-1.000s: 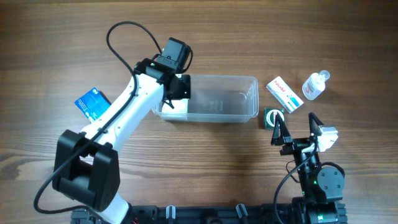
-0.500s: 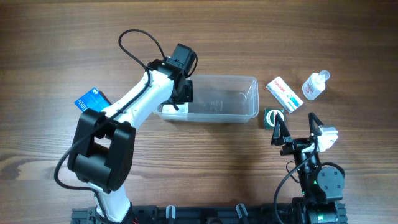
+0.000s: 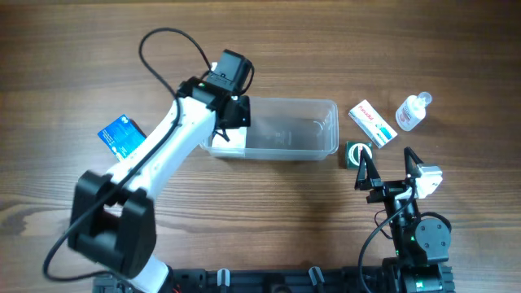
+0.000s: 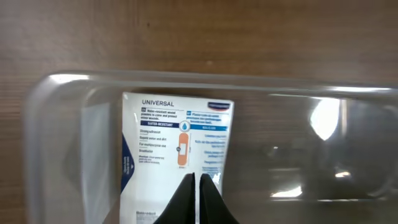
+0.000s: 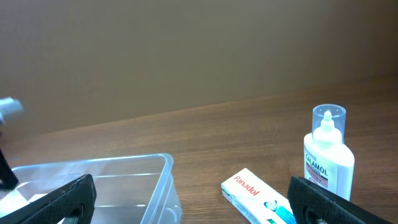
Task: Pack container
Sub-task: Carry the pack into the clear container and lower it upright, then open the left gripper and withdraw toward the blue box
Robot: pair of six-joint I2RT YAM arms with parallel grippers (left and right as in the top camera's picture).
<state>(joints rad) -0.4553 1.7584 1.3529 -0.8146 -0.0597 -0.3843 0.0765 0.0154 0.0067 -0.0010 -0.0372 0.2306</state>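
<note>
Brown wood-grain bench, with a plain brown wall behind it in the right wrist view. On the bench, a clear, see-through plastic rectangular container with rounded corners and a rim, lying lengthwise, its left end directly beneath the left jaws and its right end well apart from the right jaws. Left jaws closed, black fingertips pressed together with only a thin line between them, gripping nothing, poised above the container's floor. Just beyond those tips, flat inside the container, a white-and-blue cardboard box printed "UNIVERSAL", an orange strip pictured mid-panel, one long side near the container's end wall. Behind the left jaws and beside the white arm, a flat blue packet on bare wood, one corner hidden by that arm. Right jaws wide open, one black finger at each lower corner of the wrist view, holding nothing, well above the bench. Ahead of the right jaws and to the left, a corner of the container; ahead between the fingers, a white "Panadol" carton with red lettering, lying flat; ahead and to the right, a small white bottle labelled "CALAMOL", upright under a see-through cap. Just beside the left finger of the right jaws in the overhead view, a small dark green square box; touching or apart, cannot tell.
</note>
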